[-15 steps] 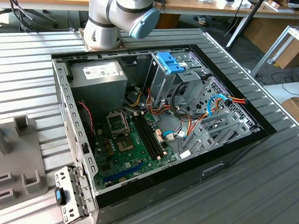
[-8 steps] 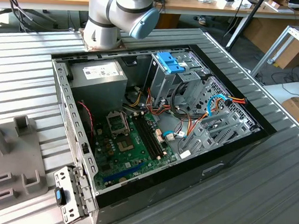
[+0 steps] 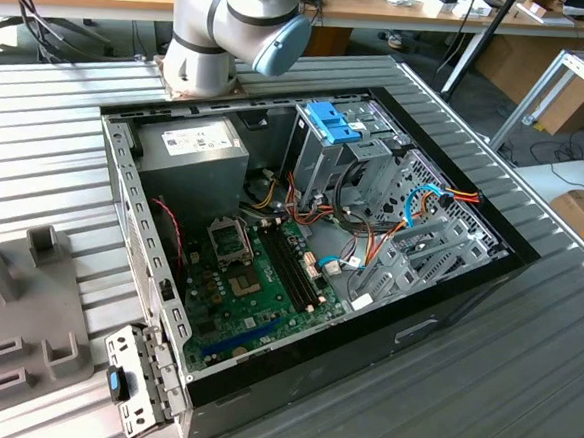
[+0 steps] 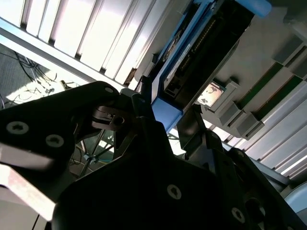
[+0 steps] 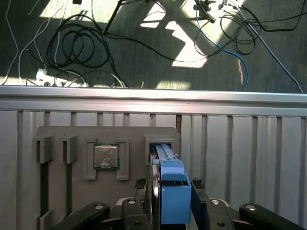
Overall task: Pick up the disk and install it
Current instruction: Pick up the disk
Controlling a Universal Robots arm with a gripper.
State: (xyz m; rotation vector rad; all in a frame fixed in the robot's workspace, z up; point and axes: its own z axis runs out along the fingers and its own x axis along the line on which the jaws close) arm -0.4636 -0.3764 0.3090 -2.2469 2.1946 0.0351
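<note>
the gripper (image 5: 169, 186) is part open around the disk (image 5: 166, 158), one of the fingers (image 5: 197, 188) on each side, with the disk standing on edge at a slot of the grey holder tray (image 5: 129, 135), just beside a seated processor chip (image 5: 106, 156), on the ribbed table (image 5: 240, 143).

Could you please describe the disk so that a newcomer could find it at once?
In the first wrist view, find the flat grey fixture plate on the ribbed metal table. The disk, a thin drive in a light-blue plastic carrier, stands on edge in a slot beside the pocket holding a small square silver chip. It is the plate's one blue thing.
</note>
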